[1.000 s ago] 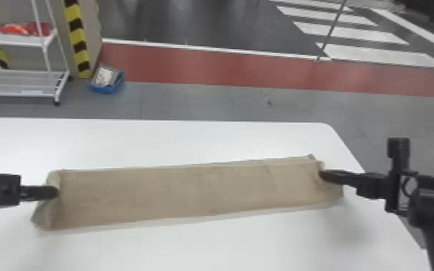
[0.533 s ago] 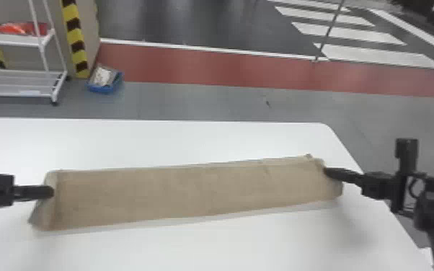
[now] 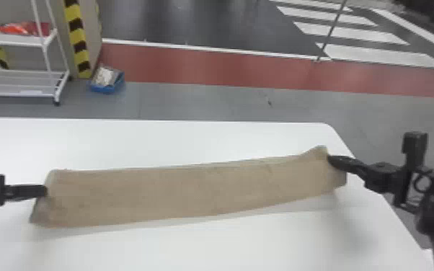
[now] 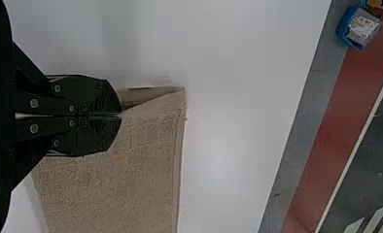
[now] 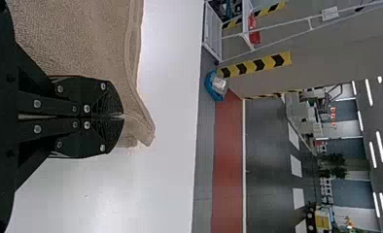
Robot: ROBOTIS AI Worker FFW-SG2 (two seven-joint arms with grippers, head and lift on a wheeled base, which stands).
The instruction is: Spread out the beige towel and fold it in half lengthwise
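1. Right gripper (image 3: 330, 158) has moved up a bit since the earlier head view, taking its end of the beige towel (image 3: 191, 194) along; left gripper (image 3: 46, 191) has edged slightly outward.
2. Towel: long narrow strip across the worktop (image 3: 227, 248), between both grippers, right end farther from the robot than the left. Far corner at the right end pokes up past the rest of that edge.
3. Left jaws: closed, pinching the left end; cloth layers part beside the tips in the left wrist view. Right jaws: closed too, pinching the right end near its corner.
4. Step in hand: looks like the lengthwise fold is mostly made, now being pulled straight. Shadow along the near edge suggests cloth partly raised; can't tell how high.
5. Next: level both ends, keep light tension, lay the strip flat, then open both jaws and back off clear. Risk: layers slip apart or the far edge stays crooked.
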